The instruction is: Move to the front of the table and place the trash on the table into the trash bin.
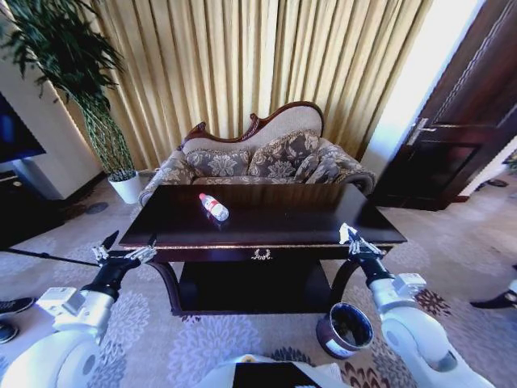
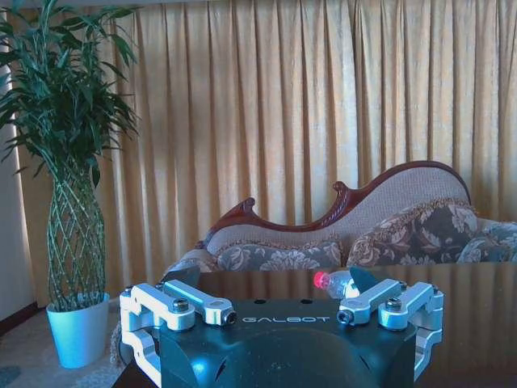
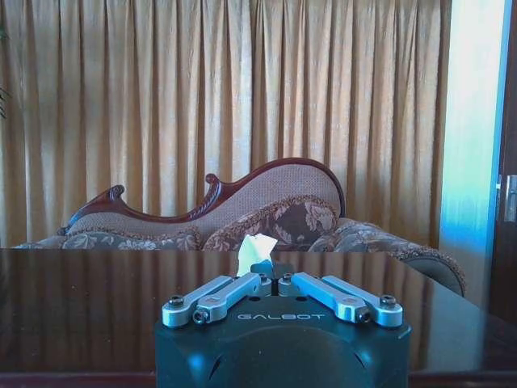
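Head view looks down on the table (image 1: 266,222); both wrist views — level, close — share its sofa (image 1: 258,158).

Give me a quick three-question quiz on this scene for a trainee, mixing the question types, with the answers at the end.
1. True or false: the bottle stands upright on the table.
2. Which gripper pinches a white paper wad? A) left B) right C) neither
3. Fill in: the trash bin stands on the floor on the robot's ____ side.

Key
1. False: it lies on its side.
2. B: the right gripper is shut on the wad, and the left gripper is open and empty.
3. right
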